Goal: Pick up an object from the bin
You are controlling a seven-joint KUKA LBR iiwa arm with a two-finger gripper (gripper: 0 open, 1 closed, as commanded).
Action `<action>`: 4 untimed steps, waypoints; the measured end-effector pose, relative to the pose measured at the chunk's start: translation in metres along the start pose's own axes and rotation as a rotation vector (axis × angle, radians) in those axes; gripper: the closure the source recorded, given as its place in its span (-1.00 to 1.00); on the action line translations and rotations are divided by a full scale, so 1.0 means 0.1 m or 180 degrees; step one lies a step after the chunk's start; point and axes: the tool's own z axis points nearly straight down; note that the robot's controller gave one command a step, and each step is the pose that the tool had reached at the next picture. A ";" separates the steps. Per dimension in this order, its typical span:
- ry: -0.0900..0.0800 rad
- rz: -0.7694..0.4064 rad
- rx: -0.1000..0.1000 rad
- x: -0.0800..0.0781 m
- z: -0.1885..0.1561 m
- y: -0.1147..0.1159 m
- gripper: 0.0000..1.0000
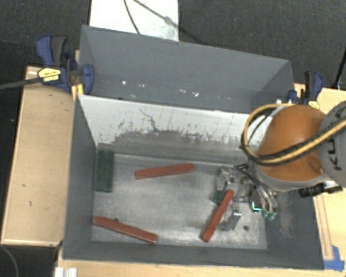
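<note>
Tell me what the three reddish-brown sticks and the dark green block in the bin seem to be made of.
Far stick, near stick and right stick: matt, evenly coloured, straight-edged; probably plastic or painted wood, cannot tell which. Green block: dull, dark, no shine; possibly foam or rubber, uncertain.

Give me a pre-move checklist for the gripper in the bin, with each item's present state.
1. Gripper is over a target: ok. It sits on the red-brown stick at the bin's right.
2. That stick is held: cannot tell.
3. Stick's upper end is in view: ok. It is between the gripper's fingers.
4. Neighbours are apart: ok. The back stick, the front stick and the dark green block all lie away to the left.
5. Clearance to the bin's right wall: cannot tell.
</note>
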 end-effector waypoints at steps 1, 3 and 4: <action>-0.0020 -0.1244 0.0004 -0.30 0.64 -0.33 -1.00; -0.0041 -0.2332 0.0007 -0.46 0.62 -0.03 -1.00; -0.0046 -0.2316 0.0008 -0.47 0.61 -0.03 -1.00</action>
